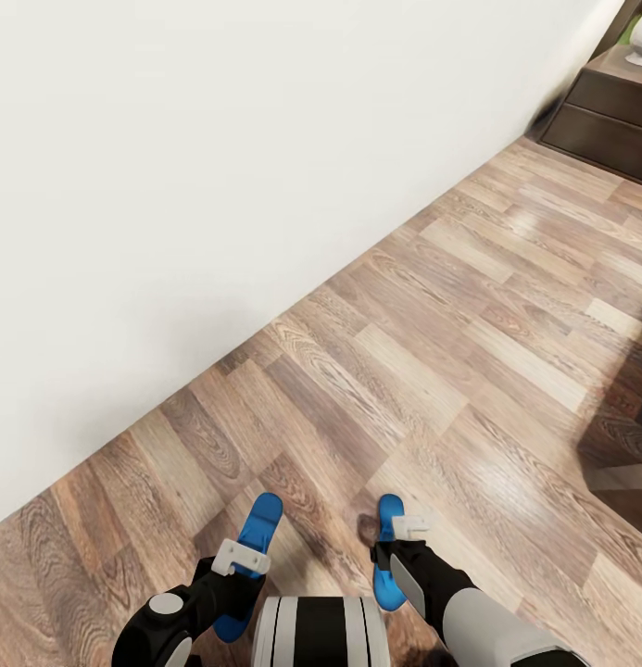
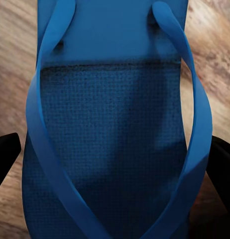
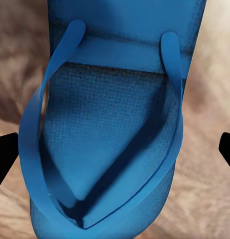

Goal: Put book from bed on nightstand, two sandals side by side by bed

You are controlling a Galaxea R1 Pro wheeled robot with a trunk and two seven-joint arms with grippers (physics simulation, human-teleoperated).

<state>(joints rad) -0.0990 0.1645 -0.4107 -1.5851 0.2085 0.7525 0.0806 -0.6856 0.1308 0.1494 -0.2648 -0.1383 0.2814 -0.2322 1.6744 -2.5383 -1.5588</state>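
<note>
The left claw (image 1: 239, 557) is open around one bright-blue sandal (image 1: 251, 562), and the right claw (image 1: 401, 535) is wide open over the second sandal (image 1: 389, 554); we see both lying on the wood-plank floor (image 1: 469, 352), apart from each other, either side of the robot's trunk. Up close, each is a slim flat sole with a fine dotted texture (image 2: 110, 129) and smooth V-shaped straps (image 3: 102, 144), black fingers at its edges. A plain white wall (image 1: 219, 167) runs diagonally; a dark-brown nightstand (image 1: 610, 113) with drawers stands in the far corner.
</note>
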